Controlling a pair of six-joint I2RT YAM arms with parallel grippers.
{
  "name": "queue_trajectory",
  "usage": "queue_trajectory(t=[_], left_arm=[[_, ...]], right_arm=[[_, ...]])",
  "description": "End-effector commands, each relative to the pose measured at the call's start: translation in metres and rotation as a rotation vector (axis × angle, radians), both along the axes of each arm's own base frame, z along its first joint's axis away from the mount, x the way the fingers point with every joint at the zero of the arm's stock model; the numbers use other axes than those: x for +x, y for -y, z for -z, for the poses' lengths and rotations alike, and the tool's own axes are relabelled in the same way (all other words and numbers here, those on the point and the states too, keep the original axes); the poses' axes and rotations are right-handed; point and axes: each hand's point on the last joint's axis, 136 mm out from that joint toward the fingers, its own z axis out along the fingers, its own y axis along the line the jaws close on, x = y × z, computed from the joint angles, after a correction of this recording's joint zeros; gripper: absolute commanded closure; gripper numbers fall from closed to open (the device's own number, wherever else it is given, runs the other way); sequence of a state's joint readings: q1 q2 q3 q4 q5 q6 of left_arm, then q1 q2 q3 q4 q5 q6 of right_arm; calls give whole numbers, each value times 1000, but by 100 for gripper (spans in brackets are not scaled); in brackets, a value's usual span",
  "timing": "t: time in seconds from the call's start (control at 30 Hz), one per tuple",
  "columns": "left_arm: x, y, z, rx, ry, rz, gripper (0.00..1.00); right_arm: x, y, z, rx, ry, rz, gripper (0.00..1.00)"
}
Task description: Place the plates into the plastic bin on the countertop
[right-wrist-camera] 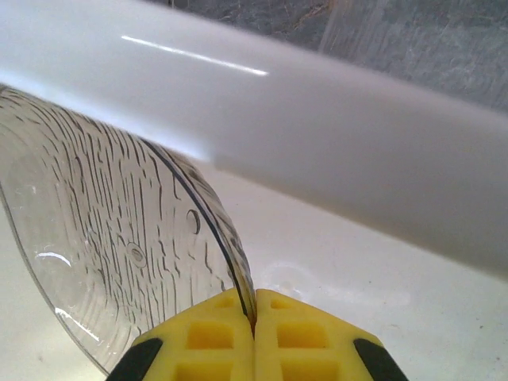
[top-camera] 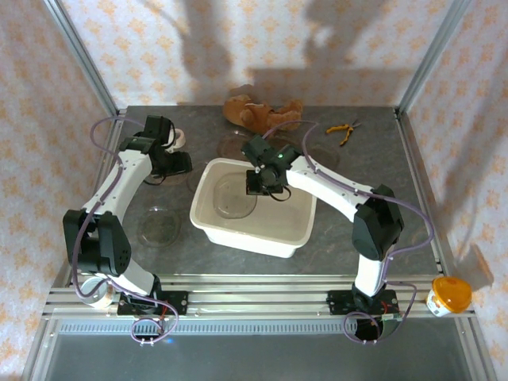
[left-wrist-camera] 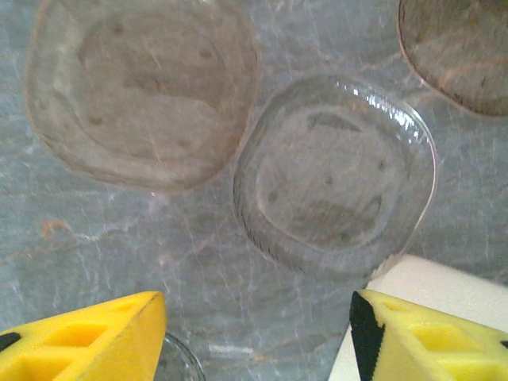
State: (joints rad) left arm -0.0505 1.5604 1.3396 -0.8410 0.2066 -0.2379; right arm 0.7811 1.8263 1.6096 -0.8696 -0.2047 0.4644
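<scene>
**Over the plastic bin (top-camera: 274, 228), the right gripper (right-wrist-camera: 254, 321) grips a plate (right-wrist-camera: 119, 230)**

Mid-countertop (top-camera: 373, 151) sits the cream bin. The right gripper reaches in at its far side. Its yellow fingers are pinched together on the rim of the clear, ribbed plate, which hangs over the bin's white floor; whether it touches that floor is not clear.

Near the far left corner, the left gripper (left-wrist-camera: 258, 343) hovers with its fingers (left-wrist-camera: 87, 343) well apart. Below it, two more plates (left-wrist-camera: 333, 178) lie flat on the grey stone, just beside each other.

Another plate (top-camera: 159, 226) lies left of the bin, toward the near edge. A brown plush toy (top-camera: 258, 111) rests at the far edge, and pliers (top-camera: 343, 131) lie toward the far right corner.
</scene>
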Motion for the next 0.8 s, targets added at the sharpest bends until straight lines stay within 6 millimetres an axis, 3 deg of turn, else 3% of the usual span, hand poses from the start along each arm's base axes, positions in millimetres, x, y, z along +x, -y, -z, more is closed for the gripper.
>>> queue_trajectory(t=[0.0, 0.37, 0.6, 0.77], left_arm=[[-21, 11, 11, -31, -104, 41, 37], [-48, 44, 30, -59, -208, 197, 39], [-59, 65, 37, -102, -247, 263, 43], [-66, 75, 39, -117, -250, 282, 43]], right_arm=[[1, 12, -6, -68, 25, -21, 100], [9, 37, -8, -116, 37, -6, 100], [25, 56, -18, -137, 84, 10, 100], [33, 58, -28, -145, 108, -12, 100]])
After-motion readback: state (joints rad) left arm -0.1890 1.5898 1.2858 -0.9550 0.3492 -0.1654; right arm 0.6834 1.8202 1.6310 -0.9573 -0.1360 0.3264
